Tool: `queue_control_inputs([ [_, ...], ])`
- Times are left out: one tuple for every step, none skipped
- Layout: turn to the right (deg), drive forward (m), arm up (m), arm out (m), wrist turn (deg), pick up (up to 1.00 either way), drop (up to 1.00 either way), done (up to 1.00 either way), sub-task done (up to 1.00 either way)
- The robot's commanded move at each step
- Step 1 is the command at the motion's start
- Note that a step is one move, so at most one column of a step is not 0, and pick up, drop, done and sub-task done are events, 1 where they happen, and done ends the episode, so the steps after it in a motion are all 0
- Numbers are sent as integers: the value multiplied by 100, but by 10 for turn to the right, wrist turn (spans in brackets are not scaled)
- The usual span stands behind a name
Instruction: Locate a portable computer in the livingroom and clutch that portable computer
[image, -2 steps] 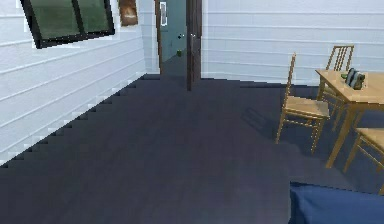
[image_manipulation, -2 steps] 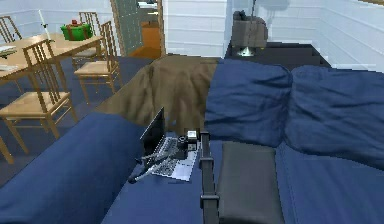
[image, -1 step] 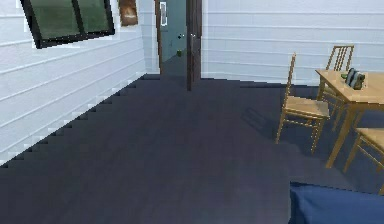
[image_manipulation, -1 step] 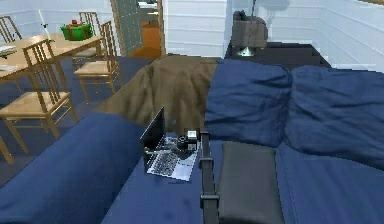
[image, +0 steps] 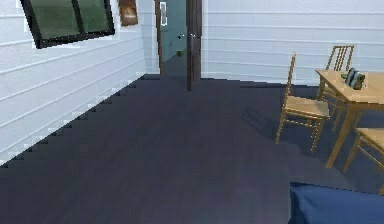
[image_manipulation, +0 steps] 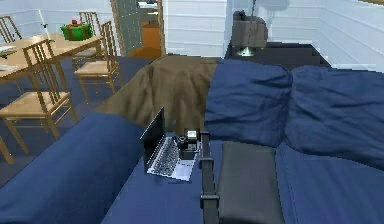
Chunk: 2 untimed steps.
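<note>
Blue sofa (image_manipulation: 70, 165), open laptop (image_manipulation: 160, 148) at the jaws, cannot tell if gripped.

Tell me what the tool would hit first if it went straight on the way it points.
Probably the open laptop on the blue sofa, directly ahead of the tool; depth is hard to judge.

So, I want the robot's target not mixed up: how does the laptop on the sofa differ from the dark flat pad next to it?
The laptop stands open, its dark screen raised over a pale keyboard; the pad lies flat in one piece. The pad is plain dark grey and bigger than the laptop. Both rest on the blue sofa seat.
</note>
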Motion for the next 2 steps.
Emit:
queue_control_inputs([
  [0,0,0,0,30,0,0,0,0],
  [0,0,-30,0,0,0,0,0,0],
])
